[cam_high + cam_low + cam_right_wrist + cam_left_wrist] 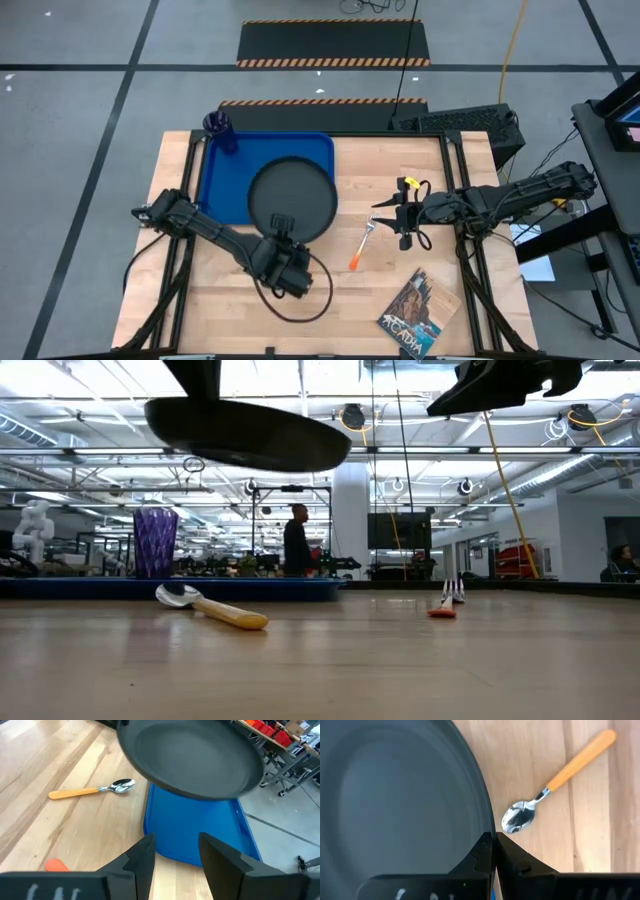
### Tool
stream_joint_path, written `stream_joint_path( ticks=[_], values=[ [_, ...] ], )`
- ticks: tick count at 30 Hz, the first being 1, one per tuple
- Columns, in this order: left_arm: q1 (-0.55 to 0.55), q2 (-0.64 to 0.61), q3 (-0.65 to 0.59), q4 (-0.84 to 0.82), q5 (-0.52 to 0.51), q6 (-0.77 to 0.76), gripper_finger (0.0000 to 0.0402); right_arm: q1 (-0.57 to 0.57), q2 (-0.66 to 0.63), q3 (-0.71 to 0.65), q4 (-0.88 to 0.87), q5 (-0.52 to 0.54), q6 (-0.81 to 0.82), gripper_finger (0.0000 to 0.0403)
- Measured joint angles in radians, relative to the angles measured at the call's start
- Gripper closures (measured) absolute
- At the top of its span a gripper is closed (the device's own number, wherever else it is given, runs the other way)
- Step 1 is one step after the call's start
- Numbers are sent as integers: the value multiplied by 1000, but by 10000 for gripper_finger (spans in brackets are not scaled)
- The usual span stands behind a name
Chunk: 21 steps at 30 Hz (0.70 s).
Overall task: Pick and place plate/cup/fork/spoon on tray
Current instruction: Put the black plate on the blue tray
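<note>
The light wooden surface (pixel 330 300) stands in a big room with grey floor. The left gripper (pixel 493 851) is closed on the round black plate's (pixel 291 199) rim, holding it above the blue plastic tray's (pixel 222 175) right side. The right gripper (pixel 176 851) hangs open above the orange-handled fork (pixel 362 245).

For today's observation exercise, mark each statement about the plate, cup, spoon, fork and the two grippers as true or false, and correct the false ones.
1. The left gripper holds the plate in the air. True.
2. The cup lies tipped over on the table. False: it stands upright at the tray's corner.
3. The spoon is on the tray. False: it lies on the wood.
4. The right gripper is open and empty. True.
5. The fork lies on the table. True.
</note>
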Motion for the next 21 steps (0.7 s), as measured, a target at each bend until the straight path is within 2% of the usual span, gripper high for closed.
stream_joint_path(
  ticks=[14, 21],
  values=[
    [123, -22, 0, 46, -26, 99, 394, 0, 0, 0, -46, 0, 23, 257],
    [187, -22, -60, 66, -27, 101, 394, 0, 0, 0, -59, 0, 30, 257]
  ],
)
